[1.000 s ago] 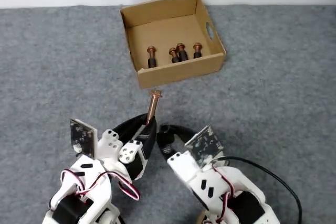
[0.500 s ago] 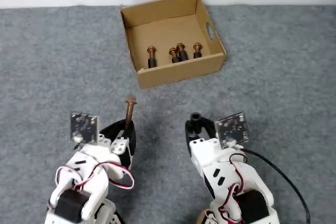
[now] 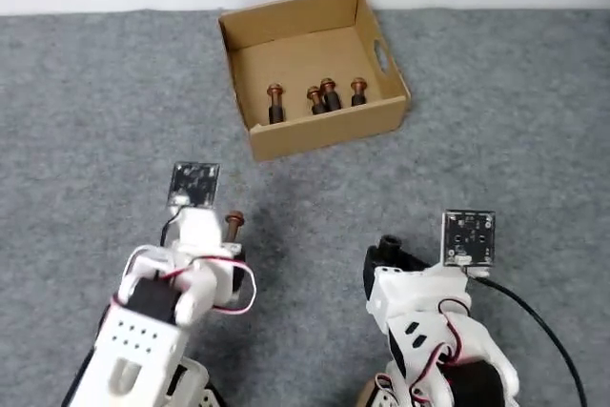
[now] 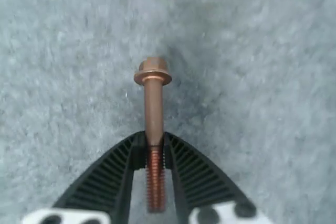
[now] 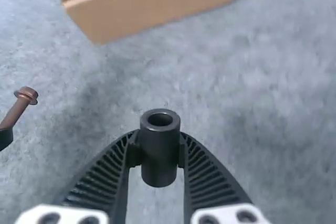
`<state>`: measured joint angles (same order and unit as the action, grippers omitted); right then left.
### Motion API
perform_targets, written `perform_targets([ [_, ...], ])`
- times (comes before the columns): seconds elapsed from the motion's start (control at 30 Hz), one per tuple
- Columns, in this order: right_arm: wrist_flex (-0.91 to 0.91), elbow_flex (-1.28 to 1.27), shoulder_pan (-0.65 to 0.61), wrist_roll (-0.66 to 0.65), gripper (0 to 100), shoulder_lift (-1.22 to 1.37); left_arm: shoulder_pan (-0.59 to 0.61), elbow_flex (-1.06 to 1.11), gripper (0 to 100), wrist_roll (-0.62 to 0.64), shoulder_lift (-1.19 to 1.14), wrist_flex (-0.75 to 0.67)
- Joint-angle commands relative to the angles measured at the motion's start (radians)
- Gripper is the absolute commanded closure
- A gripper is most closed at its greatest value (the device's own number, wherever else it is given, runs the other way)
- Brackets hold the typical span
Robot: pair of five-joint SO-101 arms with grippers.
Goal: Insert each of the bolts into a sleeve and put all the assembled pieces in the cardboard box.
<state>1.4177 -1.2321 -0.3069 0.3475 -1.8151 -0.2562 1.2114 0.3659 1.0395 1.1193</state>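
Left gripper (image 4: 154, 148) is clamped on the threaded end of a copper-coloured bolt (image 4: 153, 106). Its jaws are closed tight on the shank and the flanged head sticks out past the fingertips, above the grey carpet (image 3: 515, 140). Right gripper (image 5: 158, 148) is closed around a dark sleeve (image 5: 159, 129), pinching it by the sides, with the open bore facing up. In the high view both arms sit at the near edge of the table, the left one with the bolt and the right one with the sleeve. Bolt and sleeve are well apart and not lined up, and the bolt is not in the sleeve yet. The right wrist view catches the bolt's head off to one side, clear of the sleeve. The cardboard box (image 3: 319, 135) sits on the carpet beyond both grippers, open at the top, with a hand-hole cutout in one side wall. Four assembled pieces (image 3: 330, 94) lie inside it, roughly in a row near the front wall. The middle two are just beside each other and the outer two a little apart. Both grippers are short of the box, over bare carpet.
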Motion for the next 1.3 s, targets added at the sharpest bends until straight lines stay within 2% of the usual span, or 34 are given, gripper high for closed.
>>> perform_targets([
  [0.0,0.016,0.057,0.013,0.058,99.1,0.004,0.003,-0.113,100,-0.106,-0.150,-0.002],
  [0.33,0.031,0.061,0.079,0.068,99.1,0.002,0.009,-0.274,97,-0.336,-0.405,0.002],
  [0.57,0.031,0.066,0.088,0.068,99.1,0.002,0.003,-0.292,87,-0.341,-0.420,0.002],
  [0.87,0.031,0.066,0.088,0.069,99.1,0.002,0.005,-0.291,86,-0.345,-0.434,0.003],
  [1.03,0.031,0.066,0.087,0.069,99.1,0.002,0.003,-0.343,86,-0.345,-0.603,0.041],
  [1.27,0.031,0.066,0.087,0.069,99.1,0.002,0.011,-0.578,86,-0.345,-0.922,0.181],
])
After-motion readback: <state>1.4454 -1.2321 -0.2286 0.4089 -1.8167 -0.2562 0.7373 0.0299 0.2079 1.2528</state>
